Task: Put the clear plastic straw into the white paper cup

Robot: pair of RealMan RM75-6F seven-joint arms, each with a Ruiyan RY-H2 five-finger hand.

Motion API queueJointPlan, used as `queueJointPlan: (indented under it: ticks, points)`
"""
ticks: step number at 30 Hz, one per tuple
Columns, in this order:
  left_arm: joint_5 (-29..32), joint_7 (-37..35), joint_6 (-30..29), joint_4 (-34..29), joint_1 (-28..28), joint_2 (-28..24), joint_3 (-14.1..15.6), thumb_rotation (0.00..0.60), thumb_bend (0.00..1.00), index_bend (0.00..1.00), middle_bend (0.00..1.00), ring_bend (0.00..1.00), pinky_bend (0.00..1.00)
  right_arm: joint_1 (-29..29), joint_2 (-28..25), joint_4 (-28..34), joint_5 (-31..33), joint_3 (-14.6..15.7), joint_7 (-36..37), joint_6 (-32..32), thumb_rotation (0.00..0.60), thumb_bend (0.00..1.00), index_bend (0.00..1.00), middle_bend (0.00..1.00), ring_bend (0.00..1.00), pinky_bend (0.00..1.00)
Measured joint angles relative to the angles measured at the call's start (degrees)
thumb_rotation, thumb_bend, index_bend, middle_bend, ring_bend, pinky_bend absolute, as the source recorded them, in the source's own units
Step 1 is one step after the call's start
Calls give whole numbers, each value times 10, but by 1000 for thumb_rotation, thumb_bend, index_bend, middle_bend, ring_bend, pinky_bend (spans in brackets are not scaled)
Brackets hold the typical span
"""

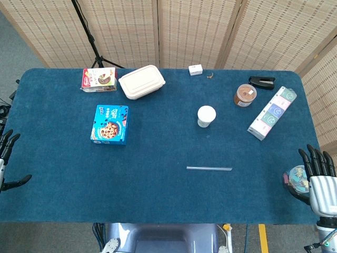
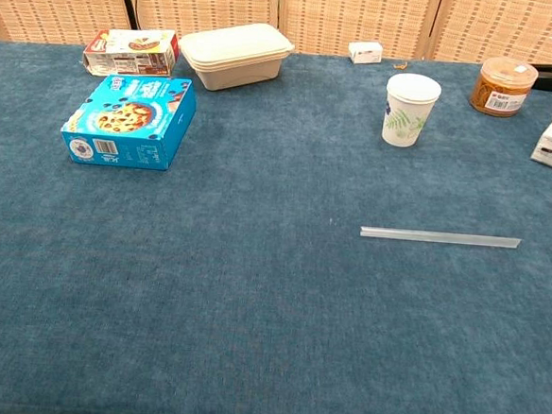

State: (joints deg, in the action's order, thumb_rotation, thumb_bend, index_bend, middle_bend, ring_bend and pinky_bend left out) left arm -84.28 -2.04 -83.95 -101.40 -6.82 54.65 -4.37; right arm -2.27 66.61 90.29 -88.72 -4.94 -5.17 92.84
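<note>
Two hands wait at the desk's side edges, both spread and holding nothing.
Our left hand (image 1: 9, 161) hangs off the left edge of the blue desk (image 1: 158, 200), fingers apart; our right hand (image 1: 318, 176) stands at the right edge, fingers level and splayed, just beside a small round patterned object (image 1: 298, 178). The clear plastic straw (image 2: 440, 237) lies flat, crosswise on bare cloth, well apart from both hands. The white paper cup (image 2: 411, 109) stands upright beyond it, mouth open; we cannot tell what it holds. A closed takeaway box (image 2: 235, 54), a blue cookie box (image 2: 129, 119) and a brown lidded jar (image 2: 503, 86) sit farther back. Open cloth surrounds the straw.
</note>
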Motion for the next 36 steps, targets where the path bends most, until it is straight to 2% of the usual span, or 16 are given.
queueJointPlan:
  ticks: [12,19,27,36]
  points:
    - [6,-22,-4,0,2,-5,-4,600,0,0,0,0,0,-13,15,30,-15,7,-19,-24,600,0,8,0,0,0]
    - [12,-35,-1,2,2,-8,-6,600,0,0,0,0,0,-66,28,86,-24,-1,-43,-99,600,0,191,0,0,0]
    - [29,-36,13,3,-5,-9,-12,600,0,0,0,0,0,-152,97,111,36,-37,-143,-214,600,31,279,0,0,0]
    - [44,-36,16,1,-4,-10,-15,600,0,0,0,0,0,-223,199,70,108,-61,-217,-286,600,156,298,0,0,0]
